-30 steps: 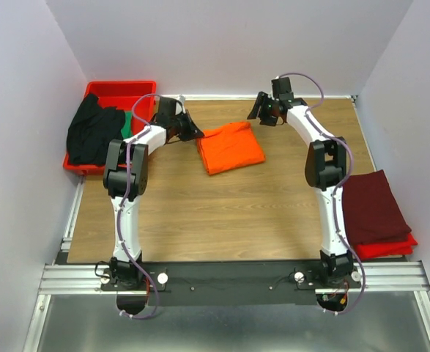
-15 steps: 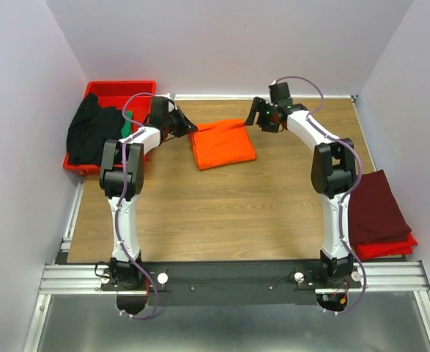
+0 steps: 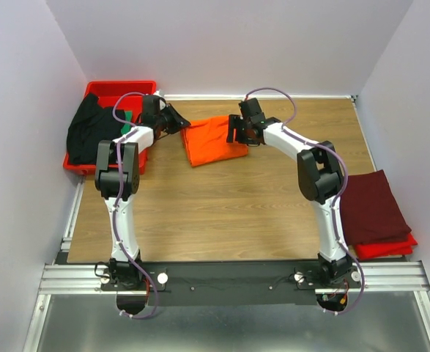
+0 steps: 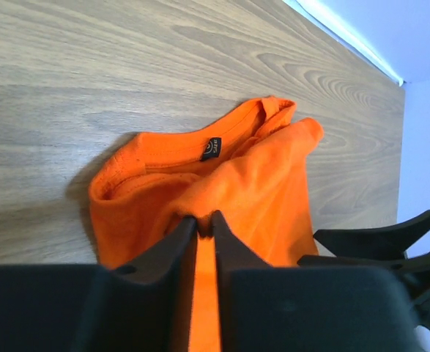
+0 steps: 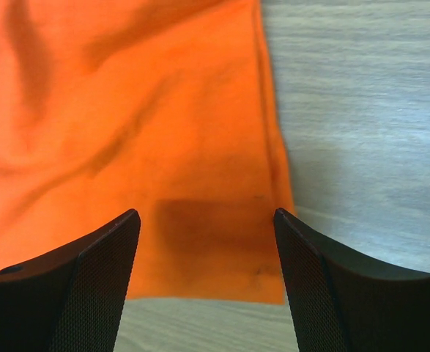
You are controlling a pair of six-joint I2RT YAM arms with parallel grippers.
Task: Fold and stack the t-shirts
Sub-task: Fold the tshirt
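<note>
HEMMED IN: The folded orange t-shirt [image 3: 213, 141] lies at the far middle of the wooden surface [image 3: 222, 213], bracketed by both arms. The left fingers [image 4: 163, 249] meet its left edge and the right fingers [image 5: 97, 271] its right edge, so the bundle's longer side runs straight across from one arm to the other.

From the left wrist, the left fingers stand narrow, with a slim slot between them. Their tips sit against a raised ridge of orange cloth, and the collar with its black label [image 4: 211, 147] lies just beyond. Whether they grip that ridge cannot be told.

From the right wrist, the right fingers stand wide and clasp nothing. They straddle a corner of the shirt, whose cloth lies flat on the wood between them and ahead.

Both arms look about equally near. The likely next move, a further fold or a carry to the stack, turns on that left-to-right line.

A maroon t-shirt [image 3: 372, 205] rests folded at the right edge, well apart. A black t-shirt [image 3: 90, 132] drapes over the red tray [image 3: 119, 86] at far left.
</note>
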